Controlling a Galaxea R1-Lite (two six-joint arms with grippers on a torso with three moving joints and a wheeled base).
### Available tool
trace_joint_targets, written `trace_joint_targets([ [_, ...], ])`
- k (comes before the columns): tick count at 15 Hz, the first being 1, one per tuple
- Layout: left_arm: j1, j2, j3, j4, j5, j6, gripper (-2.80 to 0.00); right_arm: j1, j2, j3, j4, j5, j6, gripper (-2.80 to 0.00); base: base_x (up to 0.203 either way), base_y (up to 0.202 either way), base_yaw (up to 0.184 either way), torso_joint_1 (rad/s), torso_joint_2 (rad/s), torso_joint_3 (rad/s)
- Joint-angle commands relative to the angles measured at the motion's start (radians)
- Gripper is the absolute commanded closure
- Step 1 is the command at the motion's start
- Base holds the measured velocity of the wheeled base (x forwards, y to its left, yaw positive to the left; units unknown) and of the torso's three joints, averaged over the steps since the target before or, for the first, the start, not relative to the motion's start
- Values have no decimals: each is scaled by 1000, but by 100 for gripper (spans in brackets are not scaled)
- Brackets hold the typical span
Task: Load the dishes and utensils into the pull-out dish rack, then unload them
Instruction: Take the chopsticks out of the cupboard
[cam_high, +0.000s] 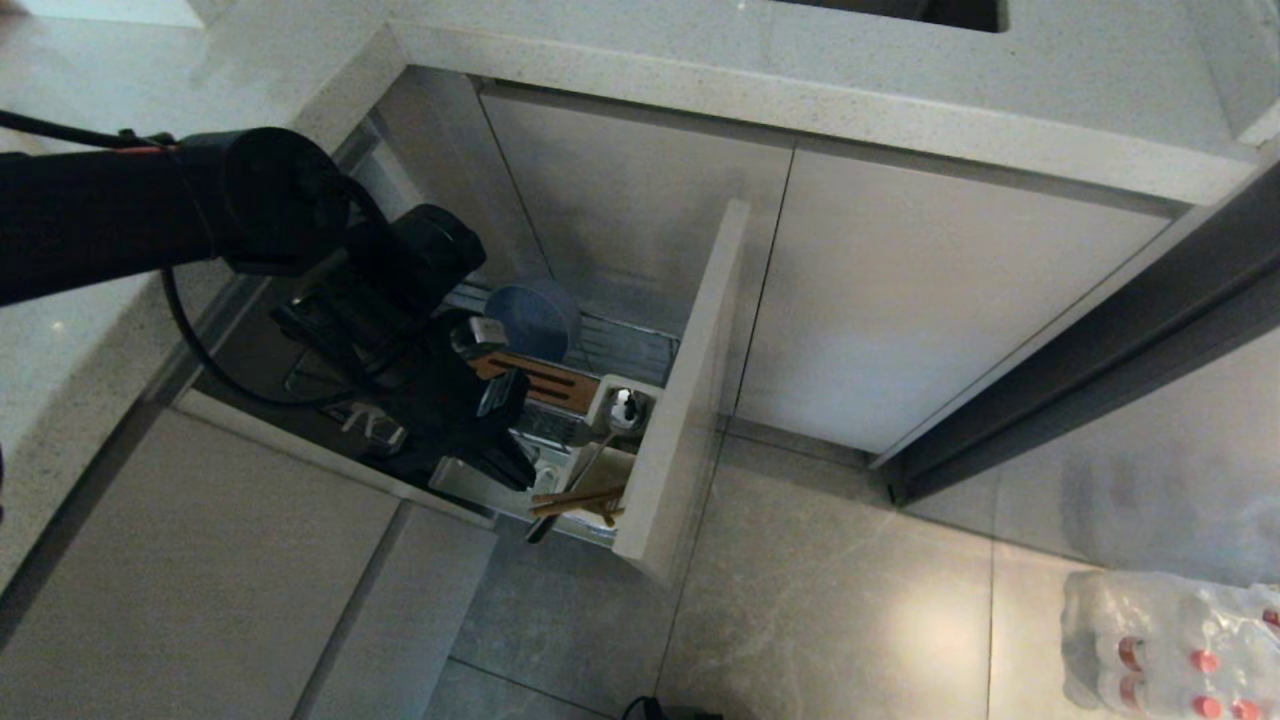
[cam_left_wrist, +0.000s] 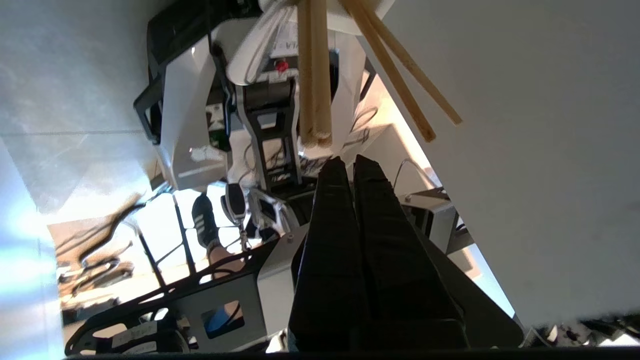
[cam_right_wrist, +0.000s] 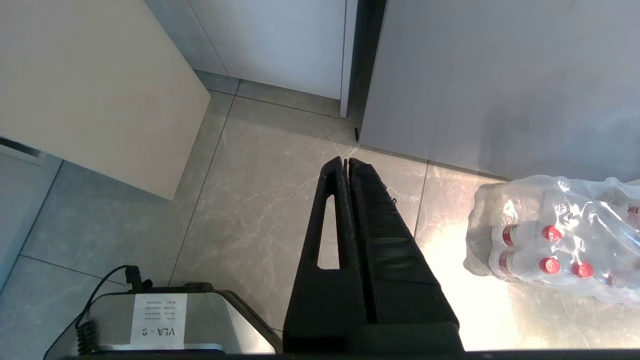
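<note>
The left gripper (cam_left_wrist: 348, 162), fingers pressed together and empty, hangs just beside the chopsticks (cam_high: 578, 497) in the pull-out dish rack (cam_high: 675, 400). The right gripper (cam_right_wrist: 346, 162), likewise closed, points at the floor (cam_right_wrist: 260, 200).

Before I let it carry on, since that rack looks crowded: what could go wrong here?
1. The shut left gripper sits just short of the thin light-brown wooden chopsticks; closed fingers might knock them instead of grasping.
2. They lean loosely, splayed apart, from the chrome wire pull-out dish rack, so a nudge could tip them out.
</note>
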Motion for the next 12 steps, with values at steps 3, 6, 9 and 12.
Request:
trace_joint_targets([
  [3,-4,32,-1,0,0,-2,0,0,2,0,0,0,0,0,0,0,0,0,0,0],
  [6,-4,37,-1,-8,3,-1,0,0,2,0,0,0,0,0,0,0,0,0,0,0],
  [9,-1,45,-1,0,5,21,0,0,2,0,0,0,0,0,0,0,0,0,0,0],
  [12,2,45,-1,-2,19,21,-280,0,2,0,0,0,0,0,0,0,0,0,0,0],
])
